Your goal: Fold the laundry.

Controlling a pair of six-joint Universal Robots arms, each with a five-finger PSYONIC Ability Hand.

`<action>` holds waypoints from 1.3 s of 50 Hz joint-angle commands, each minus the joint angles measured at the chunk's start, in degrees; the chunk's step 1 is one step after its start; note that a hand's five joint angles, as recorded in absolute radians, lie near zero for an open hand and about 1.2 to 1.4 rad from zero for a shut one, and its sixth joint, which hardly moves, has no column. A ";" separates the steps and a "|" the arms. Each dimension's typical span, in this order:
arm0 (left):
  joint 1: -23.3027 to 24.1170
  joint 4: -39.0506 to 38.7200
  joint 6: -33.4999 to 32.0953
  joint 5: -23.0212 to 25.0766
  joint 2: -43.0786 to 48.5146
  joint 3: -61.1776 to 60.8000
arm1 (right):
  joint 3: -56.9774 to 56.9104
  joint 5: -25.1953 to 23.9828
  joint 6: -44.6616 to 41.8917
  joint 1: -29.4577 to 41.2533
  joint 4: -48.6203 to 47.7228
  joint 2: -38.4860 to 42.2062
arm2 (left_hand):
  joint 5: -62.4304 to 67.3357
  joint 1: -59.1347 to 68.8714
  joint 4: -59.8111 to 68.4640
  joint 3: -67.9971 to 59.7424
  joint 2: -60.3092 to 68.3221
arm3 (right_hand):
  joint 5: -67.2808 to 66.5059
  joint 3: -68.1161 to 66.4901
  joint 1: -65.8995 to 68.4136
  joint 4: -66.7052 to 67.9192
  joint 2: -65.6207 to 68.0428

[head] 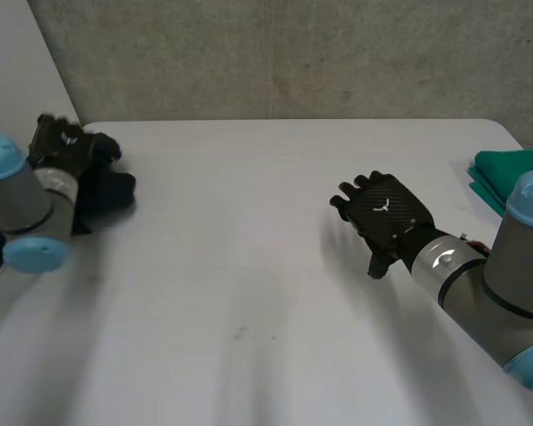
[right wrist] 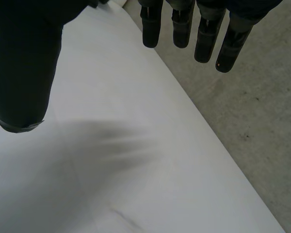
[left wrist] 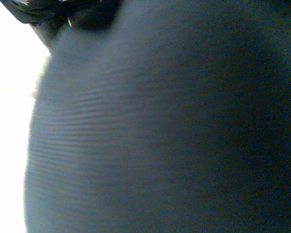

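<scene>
Mid-table the right hand [head: 386, 213] hovers over the white table [head: 249, 293], fingers [right wrist: 151, 26] straight, holding nothing, likely free to reach. The folded green cloth [head: 506, 173] is parked at the table's right edge, looks finished. The left hand [head: 67, 146] is far left against a dark ribbed cloth [left wrist: 160, 136]; grip can't be told

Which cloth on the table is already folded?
The green cloth at the right edge of the table, lying in flat layers; the dark cloth by the left hand is a bunched heap.
</scene>
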State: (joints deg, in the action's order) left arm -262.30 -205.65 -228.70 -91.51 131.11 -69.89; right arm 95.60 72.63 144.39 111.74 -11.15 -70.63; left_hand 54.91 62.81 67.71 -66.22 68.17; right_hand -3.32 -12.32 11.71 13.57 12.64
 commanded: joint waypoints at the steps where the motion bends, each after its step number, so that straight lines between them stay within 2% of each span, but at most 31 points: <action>1: 18.64 -0.02 21.79 -0.95 -13.33 -10.78 | 0.03 0.76 0.54 -3.10 -0.27 -1.62 | 15.09 17.19 12.29 -13.78 11.83 | 3.32 2.32 -1.71 -3.57 -2.64; 2: 22.67 2.42 25.38 0.10 -14.30 -12.62 | -0.06 0.85 0.80 -3.54 -0.36 -1.71 | 15.09 17.19 12.29 -13.78 11.83 | 3.32 2.32 -1.71 -3.57 -2.64; 5: 28.31 6.39 29.36 2.91 -14.75 -14.92 | -1.03 2.25 2.91 -5.13 -0.27 -1.88 | 15.09 17.19 12.29 -13.78 11.83 | 3.32 2.32 -1.71 -3.57 -2.64; 6: 31.90 8.93 30.41 4.83 -14.14 -15.80 | -1.20 2.69 3.44 -5.39 -0.27 -1.88 | 8.62 10.72 5.81 -7.31 5.36 | 3.32 2.32 -1.71 -3.57 -2.64; 10: 35.89 14.21 30.16 5.91 -13.09 -16.07 | -2.52 4.19 5.81 -6.45 0.08 -1.88 | -47.82 -45.71 -50.62 49.13 -51.08 | 3.32 2.32 -1.71 -3.57 -2.64; 12: 35.80 15.80 29.98 5.30 -12.90 -15.98 | -2.70 4.19 6.34 -7.06 0.08 -1.88 | -54.91 -52.81 -57.71 56.22 -58.17 | 3.32 2.32 -1.71 -3.57 -2.64; 17: 35.19 18.09 30.86 1.78 -15.62 -15.28 | -3.05 3.92 6.34 -7.68 0.08 -1.97 | -54.91 -52.81 -57.71 56.22 -58.17 | 3.32 2.32 -1.71 -3.57 -2.64; 22: 30.28 18.01 33.13 -2.08 -23.78 -16.33 | -4.01 3.66 6.34 -7.33 1.39 -2.06 | -54.91 -52.81 -57.71 56.22 -58.17 | 3.32 2.32 -1.71 -3.57 -2.64; 26: 27.37 19.14 36.83 -4.01 -26.25 -17.64 | -5.59 2.79 6.43 -6.80 6.74 -2.59 | -54.03 -51.93 -56.83 55.34 -57.29 | 3.32 2.32 -1.71 -3.57 -2.64; 31: 26.22 23.71 37.45 -6.74 -28.19 -22.39 | -9.72 -1.95 5.38 -6.45 22.97 -1.97 | -51.50 -49.40 -54.30 52.81 -54.76 | 3.32 2.32 -1.71 -3.57 -2.64; 34: 26.13 26.79 38.07 -7.71 -29.95 -25.81 | -10.43 -3.98 4.85 -6.80 27.14 -1.19 | -51.50 -49.40 -54.30 52.81 -54.76 | 3.32 2.32 -1.71 -3.57 -2.64; 35: 26.13 27.14 38.24 -7.71 -30.39 -26.69 | -10.52 -6.07 3.98 -6.80 27.41 -0.40 | -51.50 -49.40 -54.30 52.81 -54.76 | 3.32 2.32 -1.71 -3.57 -2.64; 39: 25.78 27.67 38.24 -7.54 -32.06 -31.00 | -9.73 -7.85 0.82 -7.24 27.94 -0.13 | -51.50 -49.40 -54.30 52.81 -54.76 | 3.32 2.32 -1.71 -3.57 -2.64; 46: 25.78 27.76 38.42 -7.54 -31.62 -35.23 | -6.22 -8.64 -0.25 -6.45 26.89 0.31 | -51.50 -49.40 -54.30 52.81 -54.76 | 3.32 2.32 -1.71 -3.57 -2.64; 50: 25.69 27.50 38.86 -7.63 -31.10 -35.84 | -3.49 -8.64 1.24 -5.75 20.75 1.10 | -50.16 -48.06 -52.97 51.48 -53.43 | 3.32 2.32 -1.71 -3.57 -2.64; 53: 26.13 27.50 40.17 -7.63 -30.75 -36.02 | -2.00 -7.86 1.60 -4.52 18.18 1.72 | -42.12 -40.02 -44.93 43.44 -45.39 | 3.32 2.32 -1.71 -3.57 -2.64; 60: 27.71 27.15 42.55 -7.45 -30.22 -35.84 | 1.34 -8.64 -0.59 -4.25 16.69 1.81 | -33.86 -31.75 -36.66 35.17 -37.12 | 3.32 2.32 -1.71 -3.57 -2.64; 64: 28.51 25.30 42.64 -7.54 -27.85 -34.96 | 3.36 -7.85 -5.07 -4.78 16.34 1.81 | -23.44 -21.34 -26.24 24.75 -26.70 | 3.24 2.24 -1.63 -3.49 -2.56; 65: 28.68 24.43 42.64 -7.54 -26.97 -34.62 | 3.89 -8.03 -6.13 -4.78 16.34 1.81 | -15.25 -13.15 -18.05 16.56 -18.51 | 2.57 1.57 -0.96 -2.82 -1.89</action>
State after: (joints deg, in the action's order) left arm -234.79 -178.74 -186.64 -99.02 101.24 -105.66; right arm 96.84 64.15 143.83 107.43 5.47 -68.76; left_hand 18.88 29.95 28.90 -28.68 28.70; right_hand -3.32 -12.32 11.70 13.57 12.64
